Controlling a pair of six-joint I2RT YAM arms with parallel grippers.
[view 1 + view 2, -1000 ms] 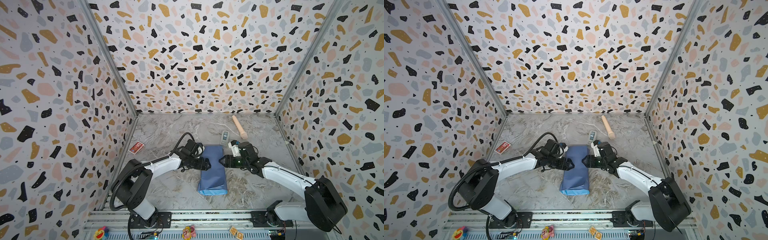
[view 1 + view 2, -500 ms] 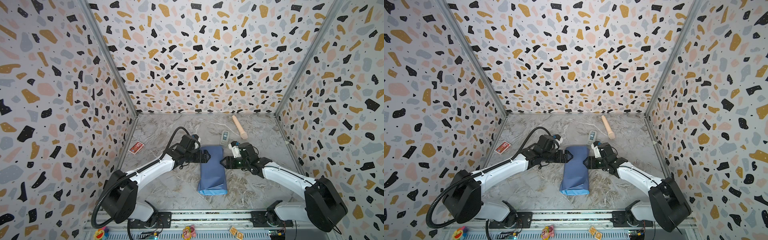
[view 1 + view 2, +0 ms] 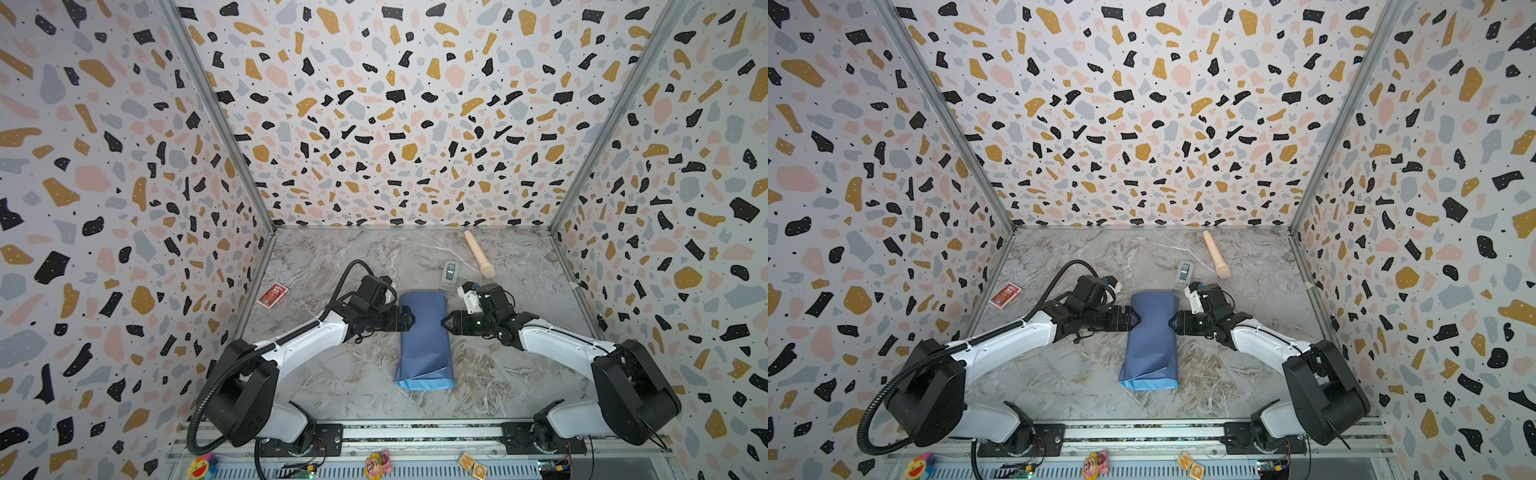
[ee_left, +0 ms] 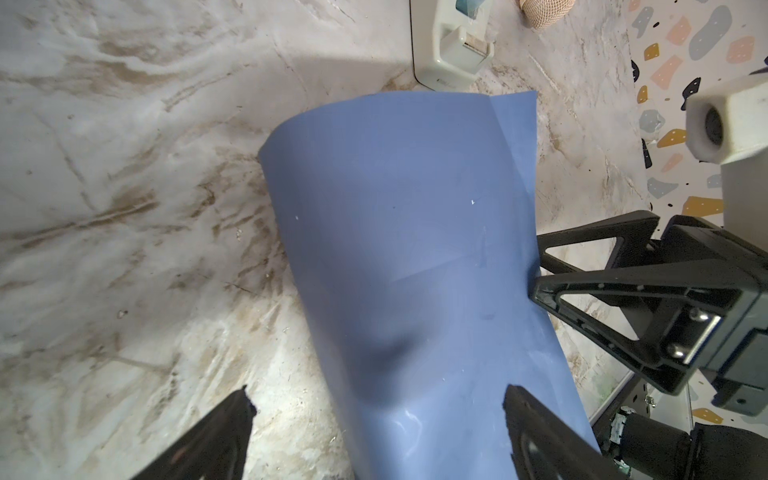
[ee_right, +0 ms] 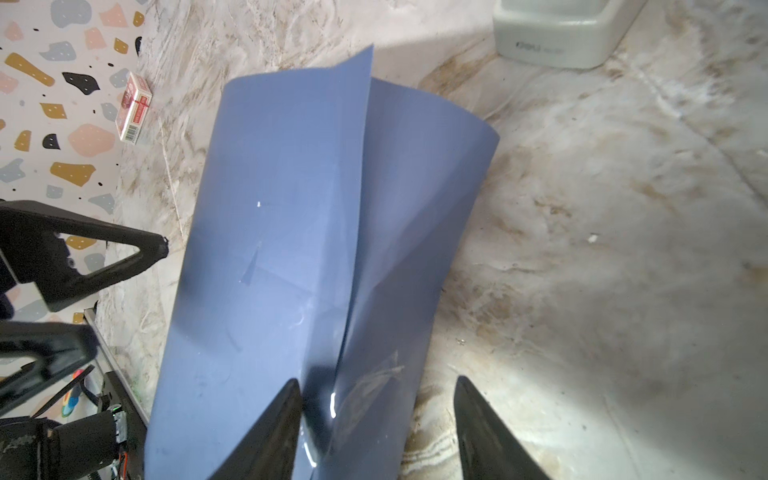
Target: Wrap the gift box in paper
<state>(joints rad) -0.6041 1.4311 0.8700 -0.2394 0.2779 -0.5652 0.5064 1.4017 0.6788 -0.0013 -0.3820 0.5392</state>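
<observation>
Red card pack (image 3: 272,295) lies flat near the left wall, well apart from everything else.

Left claw (image 3: 409,321) reaches in low from the left, its tip against the left flank of the paper (image 3: 424,332). It is released: in the left wrist view its fingers (image 4: 216,440) stand wide, with the paper running between them and not pinched.

The paper lies mid-worktop (image 3: 332,374) as a long folded bundle running from near edge to far, dull blue face out. A light blue strip shows at the near end. In the right wrist view one edge overlaps the other along the top, and the far end gapes loose. In both top views the bundle has nearly straight sides, partly covered by the claws. The box is not visible; the paper covers whatever is inside.

Right claw (image 3: 444,323) comes in from the right, opposite the left one, tips at the paper's right flank. It is released too: the fingers are parted, one over the paper and one over bare worktop.

Grey tape dispenser (image 3: 449,274) sits just beyond the bundle's far right corner. Pale wooden pestle (image 3: 478,254) lies farther back, to its right.
</observation>
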